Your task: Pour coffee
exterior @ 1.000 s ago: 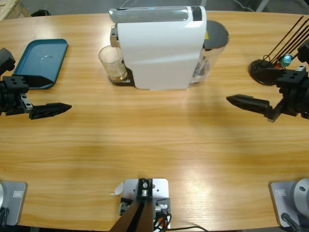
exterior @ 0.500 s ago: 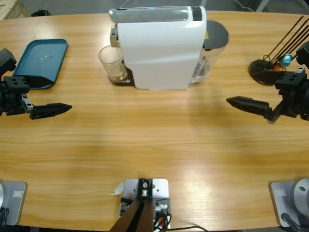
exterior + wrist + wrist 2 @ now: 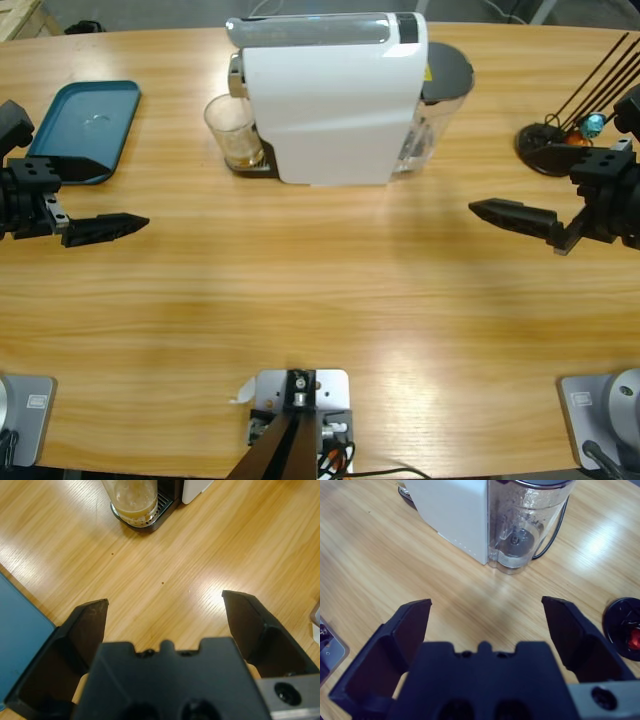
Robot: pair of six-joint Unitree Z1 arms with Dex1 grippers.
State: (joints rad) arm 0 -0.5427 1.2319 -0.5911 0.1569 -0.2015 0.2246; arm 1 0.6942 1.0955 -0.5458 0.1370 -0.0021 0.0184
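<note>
Both grippers hang empty with jaws spread. The glass tumbler (image 3: 231,131) holding the coffee (image 3: 133,511) stands upright at upper centre-left, on the coffee machine (image 3: 335,95) drip tray. It lies up-right of the left gripper (image 3: 105,228), which looks nearer than the right gripper (image 3: 510,216).

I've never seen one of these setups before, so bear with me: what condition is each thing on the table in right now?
Glass tumbler: upright on the machine's drip grate, a little coffee in it.
Coffee machine: upright, lid shut.
Water tank: fitted at the machine's back, lidded.
Blue tray: flat on the table.
Left gripper: open, holding nothing.
Right gripper: open, holding nothing.
</note>
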